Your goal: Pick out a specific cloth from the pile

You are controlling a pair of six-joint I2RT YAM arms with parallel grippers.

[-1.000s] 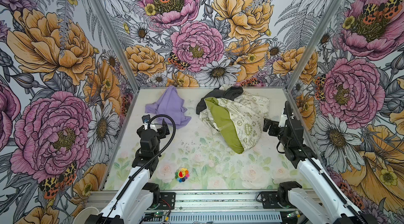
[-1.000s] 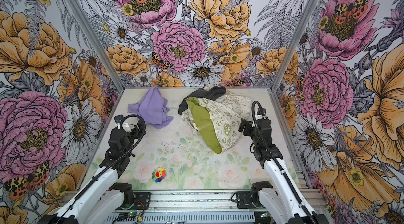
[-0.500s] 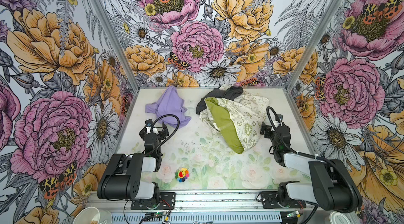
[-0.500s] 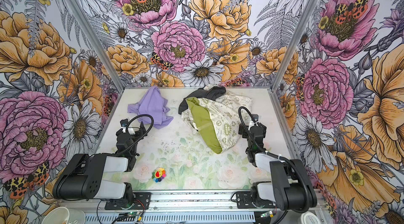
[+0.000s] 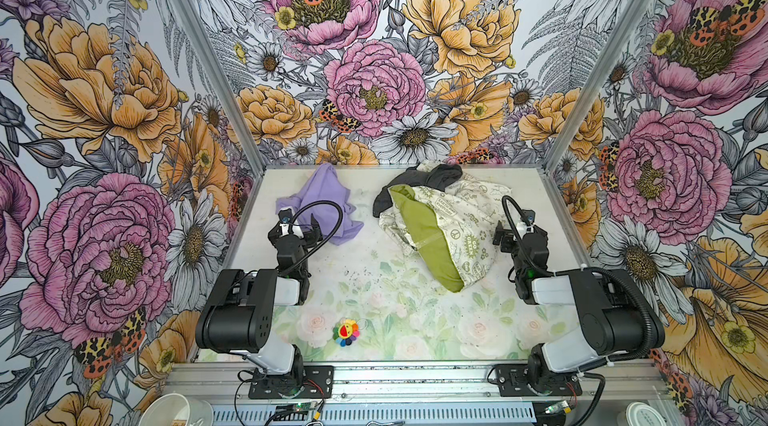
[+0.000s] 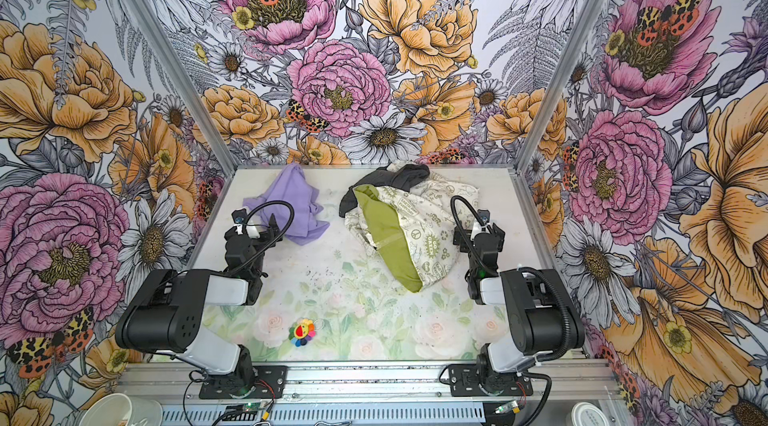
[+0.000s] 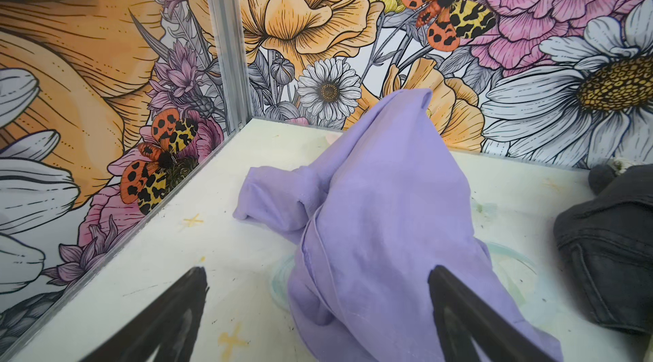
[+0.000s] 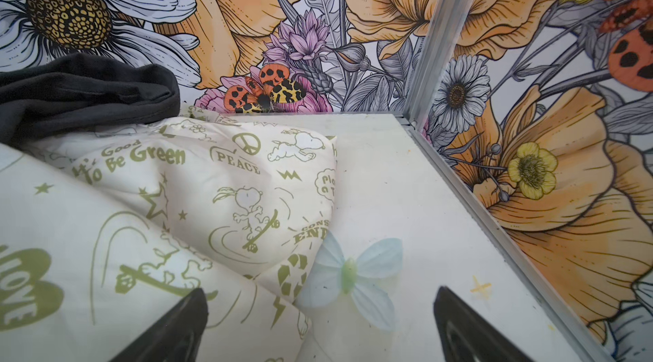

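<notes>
Cloth (image 5: 326,207) (image 6: 293,205): plain lavender, crumpled, lying on the far-left part of the table (image 5: 374,278), clear of the pile (image 5: 440,216) with a bare strip of table between them. Long axis runs roughly far to near, leaning a little right at the near end. The narrow end points at the far wall (image 5: 374,145) and rises to a peak against it; the wide end spreads toward the near side. A short folded lobe sticks out to the left about midway. Left wrist view shows the same lie, peak away and bulk close (image 7: 381,222). Left gripper (image 5: 296,231) (image 7: 318,272): just near of the cloth's wide end, jaws spread wide, nothing between them gripped. One finger (image 7: 456,307) overlaps the cloth's edge in the wrist view; contact cannot be told. Pile, far-right of the cloth: dark garment (image 5: 432,178) at the far end, cream cloth (image 5: 469,211) with green print beneath and near of it, olive lining (image 5: 419,236) turned out along its left side. Right gripper (image 5: 517,232) (image 8: 318,293): just right of the cream cloth, jaws wide apart, empty; one finger (image 8: 183,317) sits before the cream fabric in the wrist view. Small rainbow flower toy (image 5: 345,332) at the near middle of the table, well apart from everything else.
</notes>
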